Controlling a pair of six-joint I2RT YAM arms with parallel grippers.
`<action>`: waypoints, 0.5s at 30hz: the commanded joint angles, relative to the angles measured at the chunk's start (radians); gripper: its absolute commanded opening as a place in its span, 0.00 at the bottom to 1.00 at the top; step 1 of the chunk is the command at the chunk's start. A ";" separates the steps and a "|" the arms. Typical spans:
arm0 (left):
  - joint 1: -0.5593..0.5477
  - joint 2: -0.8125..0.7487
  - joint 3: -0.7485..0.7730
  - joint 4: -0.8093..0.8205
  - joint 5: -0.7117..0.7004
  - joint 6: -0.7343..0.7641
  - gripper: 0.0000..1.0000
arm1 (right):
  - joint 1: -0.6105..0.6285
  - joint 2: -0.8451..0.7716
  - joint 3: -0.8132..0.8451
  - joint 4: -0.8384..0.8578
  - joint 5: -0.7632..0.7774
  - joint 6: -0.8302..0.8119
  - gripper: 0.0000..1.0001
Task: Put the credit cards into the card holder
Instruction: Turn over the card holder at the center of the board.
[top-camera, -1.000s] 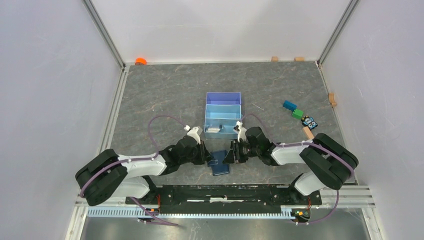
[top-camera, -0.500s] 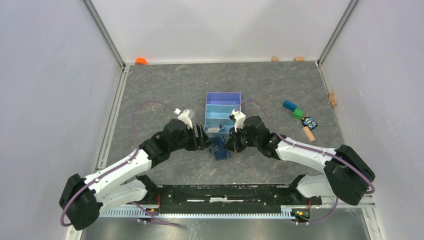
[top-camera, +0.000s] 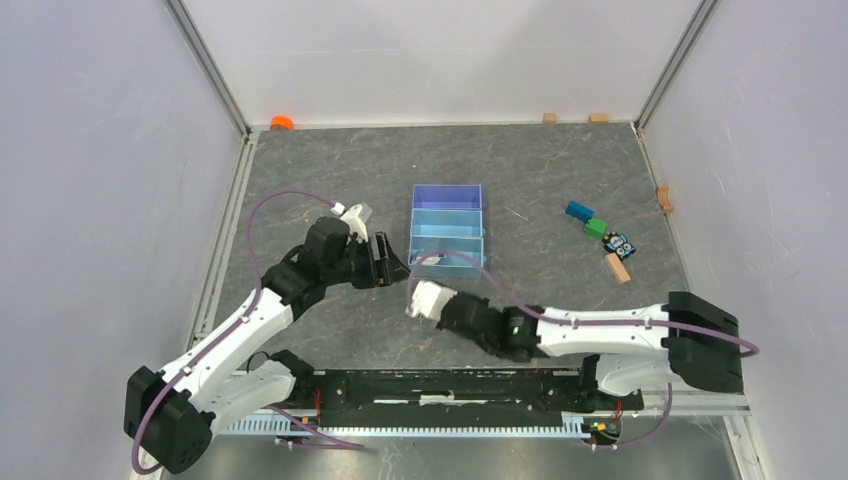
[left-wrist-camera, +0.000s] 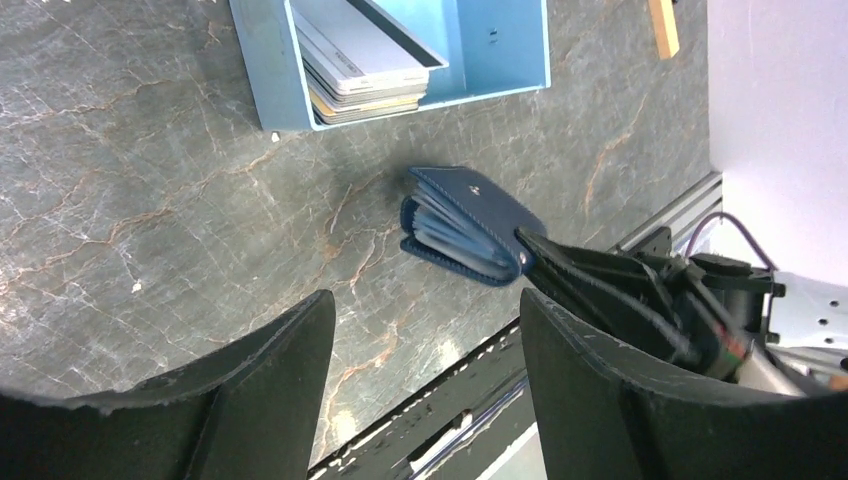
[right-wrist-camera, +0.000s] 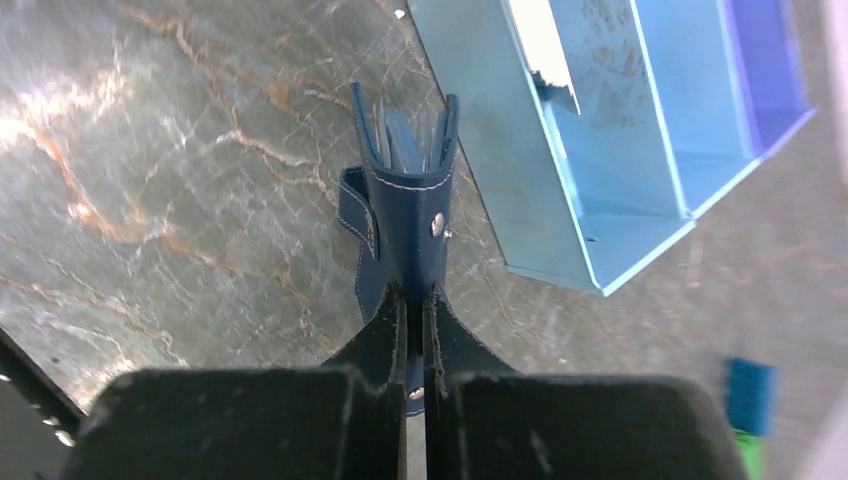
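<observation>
**Top view.** The grey marbled counter (top-camera: 330, 170) is carrying a three-compartment tray (top-camera: 447, 197), light blue and purple, at its centre. The left gripper (top-camera: 392, 266) is hovering just left of the tray's near compartment. The right arm (top-camera: 600, 325) is reaching in from the right, its wrist sitting near of the tray and covering whatever it is grasping. A blue block (top-camera: 578, 210) and a green block (top-camera: 596, 228) are lying well right of the tray.

**Left wrist view.** The left gripper is hanging released, jaws spread wide over bare counter with nothing between them. The credit cards (left-wrist-camera: 360, 75) are lying stacked in the tray's near compartment. The card holder (left-wrist-camera: 465, 228), navy and folded, is held just near of the tray's near side, apart from it. The right gripper (left-wrist-camera: 528, 248) is pinching its edge.

**Right wrist view.** The right gripper is clenching the card holder's cover edge, lighter blue pockets showing between the covers. Whether the holder is touching the counter cannot be told.
</observation>
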 joint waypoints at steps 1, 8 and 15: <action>0.005 0.002 -0.024 0.001 0.071 0.101 0.74 | 0.198 0.071 -0.025 0.054 0.442 -0.178 0.00; -0.005 -0.002 -0.093 0.044 0.135 0.109 0.74 | 0.357 0.201 0.059 -0.127 0.469 -0.054 0.52; -0.099 -0.006 -0.176 0.129 0.096 0.042 0.73 | 0.381 0.065 0.125 -0.300 0.294 0.246 0.73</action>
